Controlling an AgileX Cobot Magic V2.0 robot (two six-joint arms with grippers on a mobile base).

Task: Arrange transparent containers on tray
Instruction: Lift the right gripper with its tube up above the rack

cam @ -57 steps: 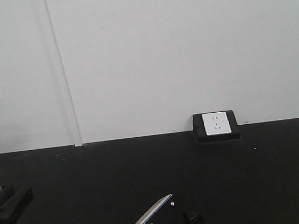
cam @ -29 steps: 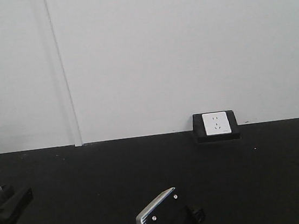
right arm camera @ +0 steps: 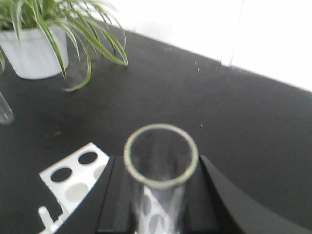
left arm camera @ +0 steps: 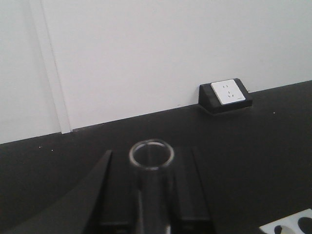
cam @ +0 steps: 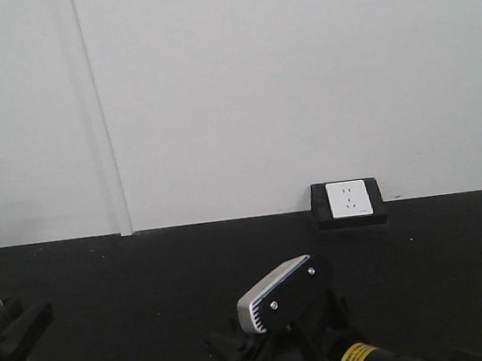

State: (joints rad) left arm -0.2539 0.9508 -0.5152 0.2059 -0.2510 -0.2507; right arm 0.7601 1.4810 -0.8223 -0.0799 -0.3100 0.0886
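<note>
The left gripper (left arm camera: 150, 158) pinches one smooth clear glass test tube (left arm camera: 151, 195), its round rim towards the camera; the right gripper (right arm camera: 158, 161) pinches a second tube (right arm camera: 161, 200) likewise; just beyond, one white rack (right arm camera: 73, 178) with round holes lies on the matte black table (right arm camera: 243, 122); farther off stands one potted plant (right arm camera: 31, 56).

The black tabletop (cam: 429, 281) lies open back to the wall (cam: 298, 68), where a socket box (cam: 348, 202) juts out. Far left, a potted plant (right arm camera: 34, 48) trails leaves. The white holed rack (right arm camera: 73, 175) sits at the near edge, with the right gripper (right arm camera: 157, 168), clamped round a test tube (right arm camera: 160, 204), just over it.
</note>
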